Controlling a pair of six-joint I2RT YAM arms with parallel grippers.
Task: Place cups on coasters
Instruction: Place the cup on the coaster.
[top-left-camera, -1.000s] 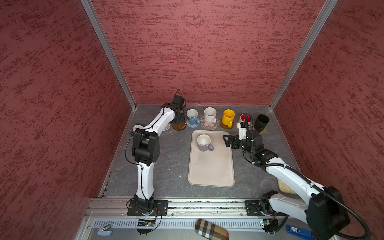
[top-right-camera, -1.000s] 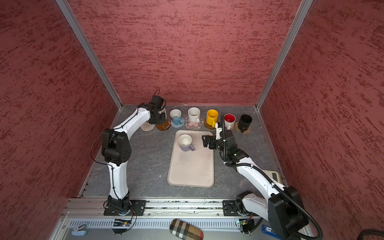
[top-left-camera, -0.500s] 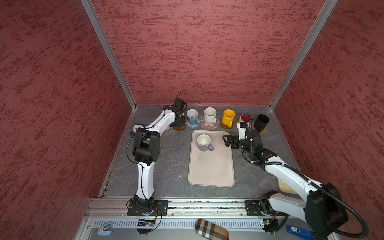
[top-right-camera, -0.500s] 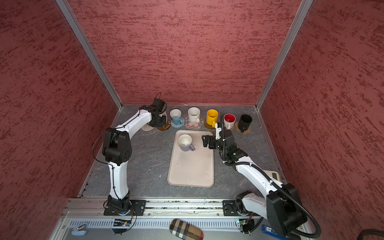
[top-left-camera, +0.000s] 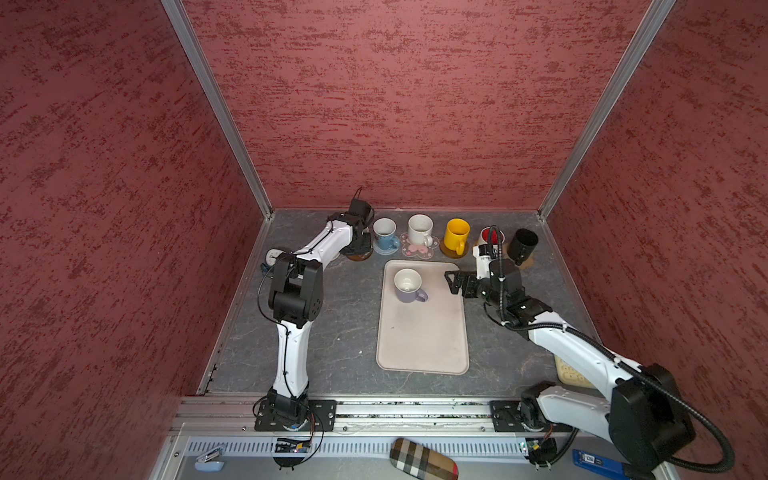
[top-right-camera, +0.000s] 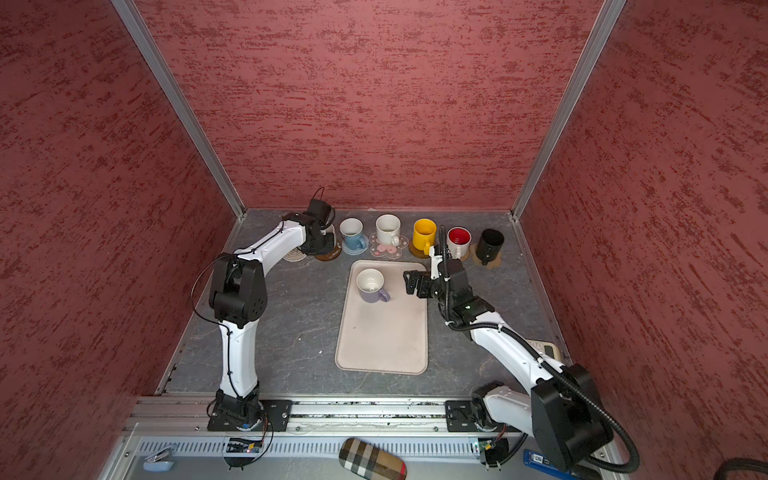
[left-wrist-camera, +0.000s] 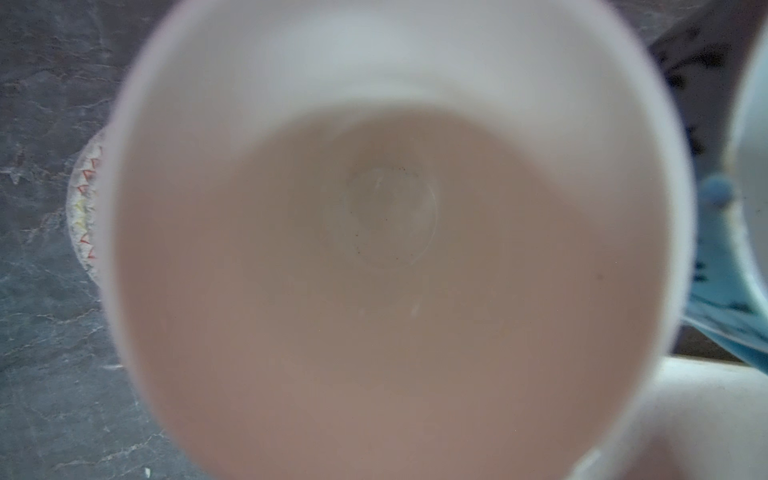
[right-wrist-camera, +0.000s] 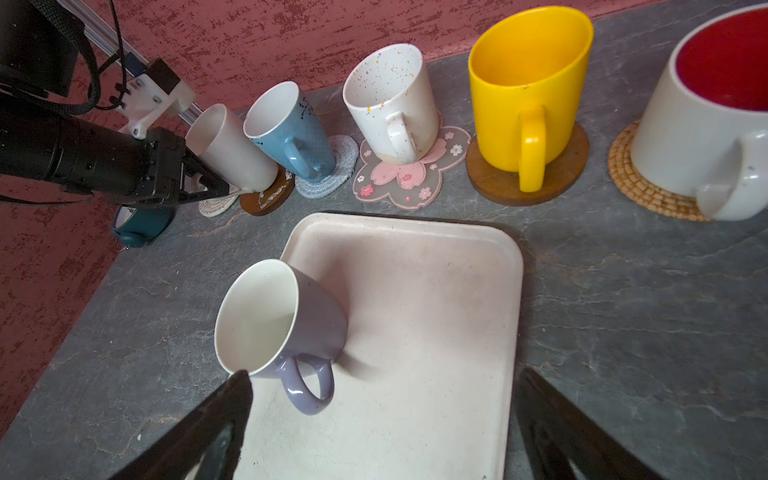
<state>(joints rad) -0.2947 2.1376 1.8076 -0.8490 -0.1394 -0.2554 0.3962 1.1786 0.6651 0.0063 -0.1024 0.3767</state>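
Observation:
My left gripper (right-wrist-camera: 208, 185) is shut on the handle of a plain white cup (right-wrist-camera: 232, 145), whose base is at a brown disc coaster (right-wrist-camera: 270, 195); the cup's inside fills the left wrist view (left-wrist-camera: 390, 232). Along the back stand a blue-based cup (top-left-camera: 384, 233), a speckled white cup (top-left-camera: 419, 228) on the pink flower coaster (top-left-camera: 419, 250), a yellow cup (top-left-camera: 456, 235), a red-inside cup (top-right-camera: 459, 240) and a black cup (top-left-camera: 523, 245), each on a coaster. The lavender cup (top-left-camera: 407, 284) stands on the beige tray (top-left-camera: 424, 336). My right gripper (top-left-camera: 453, 282) hangs open just right of it.
An empty pale spiral coaster (top-right-camera: 294, 254) lies left of the brown disc. A small teal clock (top-left-camera: 272, 257) sits by the left wall. A tan device (top-left-camera: 571, 374) lies at the front right under my right arm. Red walls close the back and sides.
My left gripper has shifted slightly down over the brown disc with the white cup. The right arm has barely moved.

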